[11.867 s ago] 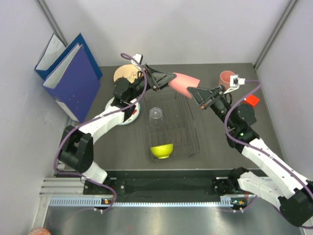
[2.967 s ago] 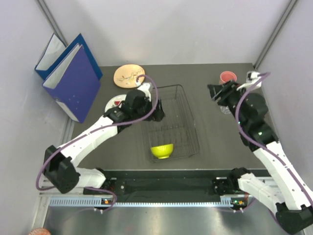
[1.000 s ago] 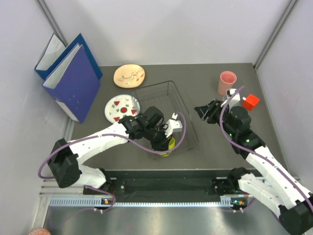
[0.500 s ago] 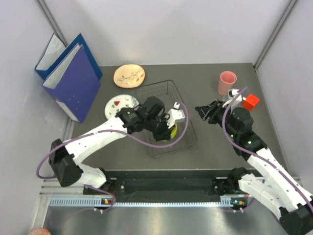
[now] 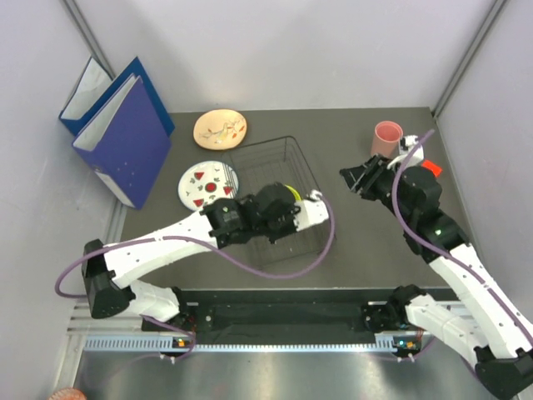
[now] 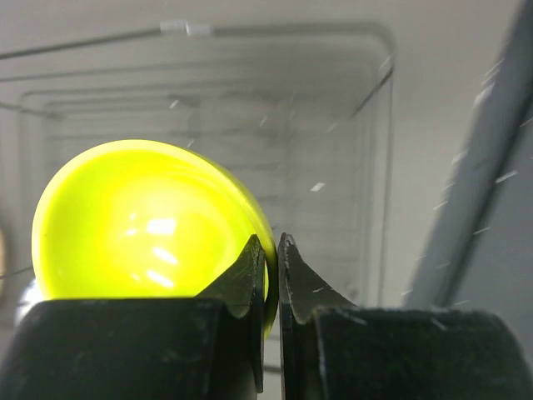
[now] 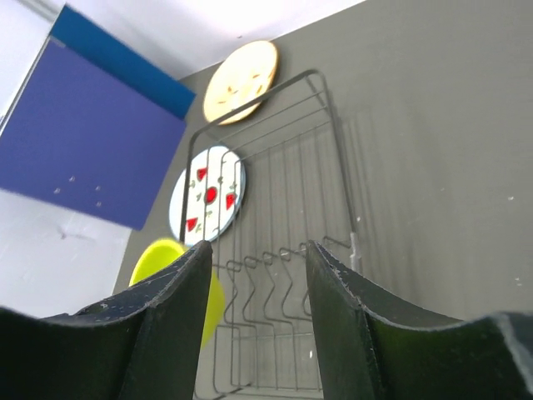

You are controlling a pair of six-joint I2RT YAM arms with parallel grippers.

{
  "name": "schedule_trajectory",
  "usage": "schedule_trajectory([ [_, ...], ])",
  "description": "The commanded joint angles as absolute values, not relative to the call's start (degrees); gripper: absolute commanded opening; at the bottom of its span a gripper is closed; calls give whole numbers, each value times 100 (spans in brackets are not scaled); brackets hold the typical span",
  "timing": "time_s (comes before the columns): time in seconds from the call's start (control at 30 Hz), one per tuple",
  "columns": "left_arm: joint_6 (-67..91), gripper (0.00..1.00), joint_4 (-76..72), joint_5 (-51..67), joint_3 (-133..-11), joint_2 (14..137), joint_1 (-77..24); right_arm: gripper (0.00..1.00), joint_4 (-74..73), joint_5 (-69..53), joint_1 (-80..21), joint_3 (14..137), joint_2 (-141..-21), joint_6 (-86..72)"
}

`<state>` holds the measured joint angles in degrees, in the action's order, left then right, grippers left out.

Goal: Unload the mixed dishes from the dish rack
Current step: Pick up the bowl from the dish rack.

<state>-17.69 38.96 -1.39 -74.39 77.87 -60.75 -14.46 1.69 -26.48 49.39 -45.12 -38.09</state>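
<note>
My left gripper is shut on the rim of the lime-yellow bowl, one finger inside it and one outside. In the top view the bowl hangs over the middle of the black wire dish rack, mostly hidden by the left wrist. My right gripper stands open and holds nothing, just right of the rack. The tan plate, the fruit-print white plate and a pink cup rest on the table outside the rack.
A blue ring binder leans at the back left. A small red cube sits behind the right arm near the pink cup. Grey walls close in the table on three sides.
The left gripper has carried the bowl up and back from the rack's near end to over its middle. The right arm has drawn slightly back and to the right, now open.
</note>
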Motion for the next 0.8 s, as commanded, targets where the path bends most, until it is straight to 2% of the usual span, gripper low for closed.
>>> schedule_trajectory([
  [0.0, -2644, 0, 3586, -2250, -7155, 7840, -6617, 49, -2284, 624, -2716, 5808, -4903, -3639],
  [0.13, -3575, 0, 2946, -2128, -6785, 7726, -6776, 50, -3038, 457, -2760, 6607, -5544, -3420],
  [0.3, -4359, 0, 2488, -1004, -6864, 7778, -6654, 52, -3795, 527, -2962, 7040, -5888, -3112],
  [0.4, -4360, 0, 2663, -73, -7399, 8050, -6365, 53, -4095, 387, -3067, 7137, -6020, -2927],
  [0.43, -4298, 0, 2707, 608, -7513, 8138, -6302, 53, -4139, 300, -3111, 7137, -6029, -2875],
  [0.53, -4167, 0, 2559, 1324, -7778, 8252, -6284, 54, -4122, 299, -3199, 7014, -5898, -2909],
  [0.77, -3955, 0, 2470, 2082, -8200, 8516, -6275, 53, -3903, 106, -3296, 6900, -5827, -2962],
])
